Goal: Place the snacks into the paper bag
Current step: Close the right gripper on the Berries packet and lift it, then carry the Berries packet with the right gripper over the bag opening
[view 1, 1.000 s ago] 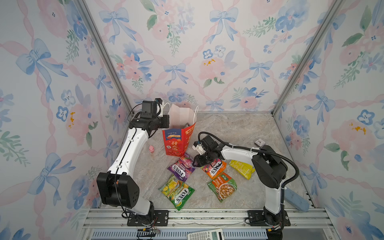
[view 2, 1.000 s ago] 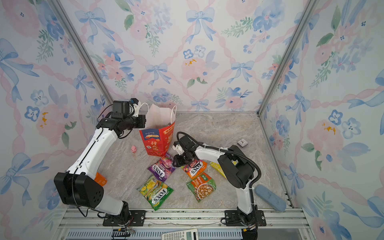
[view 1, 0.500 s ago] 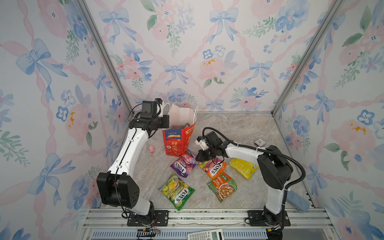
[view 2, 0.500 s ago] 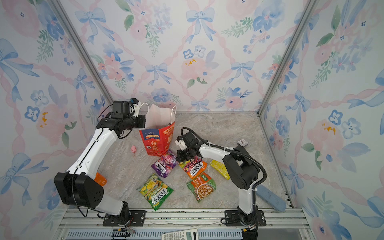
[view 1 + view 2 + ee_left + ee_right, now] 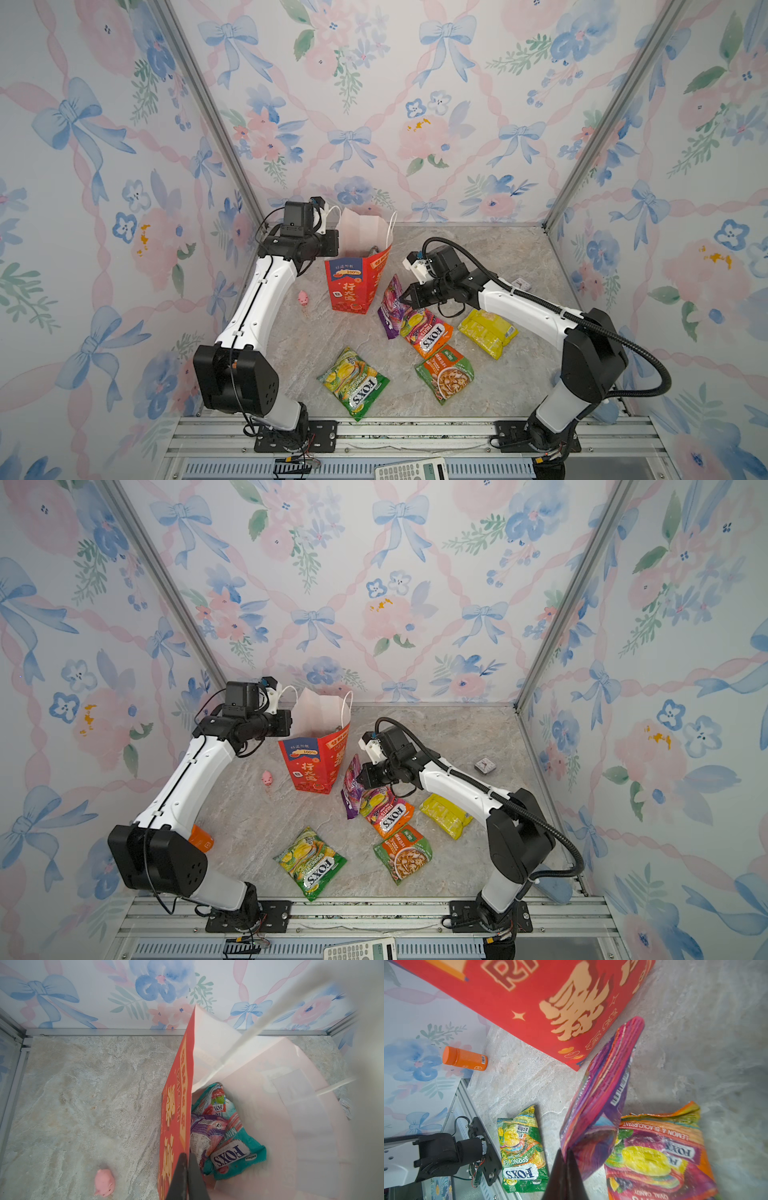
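purple packet [image 5: 390, 309] raised, right end effector [image 5: 402, 298] grasping; left end effector [image 5: 186, 1159] clamps paper bag [image 5: 353, 291]; four packets [image 5: 355, 384] [image 5: 428, 334] [image 5: 444, 374] [image 5: 488, 332] flat

right tool [image 5: 402, 299] clamped, purple packet [image 5: 391, 311] lifted

Gripping the purple packet [image 5: 390, 309] by its upper edge with the right pincer [image 5: 404, 297], just beside the upright paper bag [image 5: 356, 286] — pinching that bag's rim with the left pincer [image 5: 336, 249]. Flat on the worktop [image 5: 478, 257] nearby — orange packet [image 5: 428, 334], yellow packet [image 5: 488, 332], green packet [image 5: 355, 384].

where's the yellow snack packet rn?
Glossy yellow plastic packet: on the table, right of centre in both top views, just right of orange FOX'S packet.
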{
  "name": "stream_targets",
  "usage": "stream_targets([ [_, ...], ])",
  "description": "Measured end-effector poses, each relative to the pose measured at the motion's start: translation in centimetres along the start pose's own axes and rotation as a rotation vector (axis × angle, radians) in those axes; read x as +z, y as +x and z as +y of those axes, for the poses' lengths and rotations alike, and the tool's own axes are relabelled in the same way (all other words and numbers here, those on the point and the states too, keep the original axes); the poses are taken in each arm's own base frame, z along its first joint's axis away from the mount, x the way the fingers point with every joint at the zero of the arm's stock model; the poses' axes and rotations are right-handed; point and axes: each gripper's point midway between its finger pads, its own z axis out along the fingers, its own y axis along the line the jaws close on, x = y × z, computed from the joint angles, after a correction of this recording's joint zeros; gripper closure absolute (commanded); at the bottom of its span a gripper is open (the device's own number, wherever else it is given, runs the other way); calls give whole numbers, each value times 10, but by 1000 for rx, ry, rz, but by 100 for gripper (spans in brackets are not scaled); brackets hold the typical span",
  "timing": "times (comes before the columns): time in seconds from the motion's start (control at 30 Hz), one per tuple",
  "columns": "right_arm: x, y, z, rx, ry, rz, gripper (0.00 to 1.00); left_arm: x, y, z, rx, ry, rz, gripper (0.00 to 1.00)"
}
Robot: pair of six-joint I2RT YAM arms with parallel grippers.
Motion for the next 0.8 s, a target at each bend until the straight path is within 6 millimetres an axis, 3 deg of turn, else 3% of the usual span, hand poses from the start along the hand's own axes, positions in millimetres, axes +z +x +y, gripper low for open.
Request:
stream_targets([
  [0.17,-27,-19,2,1,19,-57,100,0,0,0,0,0,0,100],
  [0.57,-91,-86,8,-40,102,-244,100,0,0,0,0,0,0,100],
  [0.8,-145,-136,34,-123,121,-405,100,0,0,0,0,1,0,100],
])
